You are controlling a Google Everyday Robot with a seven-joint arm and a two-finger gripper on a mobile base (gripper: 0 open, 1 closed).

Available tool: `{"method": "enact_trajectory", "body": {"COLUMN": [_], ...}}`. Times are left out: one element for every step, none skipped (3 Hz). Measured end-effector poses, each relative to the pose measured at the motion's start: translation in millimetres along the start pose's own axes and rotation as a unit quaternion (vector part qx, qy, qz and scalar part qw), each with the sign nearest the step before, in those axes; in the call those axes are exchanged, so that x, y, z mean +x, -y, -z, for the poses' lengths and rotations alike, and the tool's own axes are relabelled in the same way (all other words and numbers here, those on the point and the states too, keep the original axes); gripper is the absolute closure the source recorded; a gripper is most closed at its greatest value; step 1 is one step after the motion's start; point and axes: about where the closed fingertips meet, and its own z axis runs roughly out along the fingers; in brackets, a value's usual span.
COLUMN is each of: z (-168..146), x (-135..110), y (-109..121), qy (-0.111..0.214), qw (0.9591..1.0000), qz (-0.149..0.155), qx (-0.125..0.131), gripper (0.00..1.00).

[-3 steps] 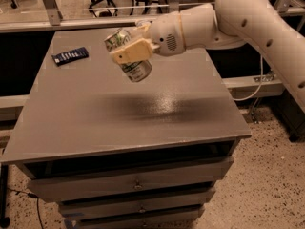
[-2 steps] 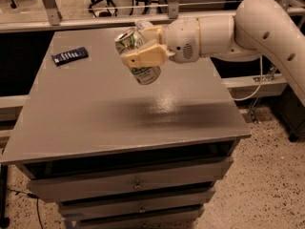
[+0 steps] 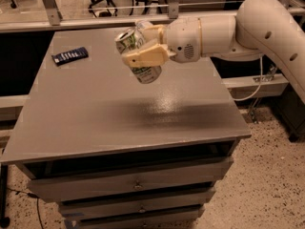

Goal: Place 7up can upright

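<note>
The 7up can (image 3: 138, 56) is silver-white with green lettering. It hangs tilted in the air above the grey table (image 3: 124, 113), its top pointing up and to the left. My gripper (image 3: 140, 51) is shut on the can around its middle, with one cream finger (image 3: 143, 57) across its front. The white arm reaches in from the right. The can is well above the tabletop, over its middle-back part.
A small dark blue flat packet (image 3: 70, 56) lies near the table's back left corner. The table has drawers below its front edge. A metal rail and office chairs stand behind the table. Speckled floor lies to the right.
The arm has drawn a little to the right and up with the can in it. The can stays tilted in the grip.
</note>
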Motion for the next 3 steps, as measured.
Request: {"method": "enact_trajectory", "body": {"z": [5, 11, 12], "x": [3, 11, 14], "y": [-6, -14, -19], "qy": [0.042, 0.086, 0.123], "qw": [0.9991, 0.9962, 0.9922], "qz": [0.004, 0.011, 0.022], "qx": [0.006, 0.007, 0.001], "gripper": [1.0, 1.0, 1.0]}}
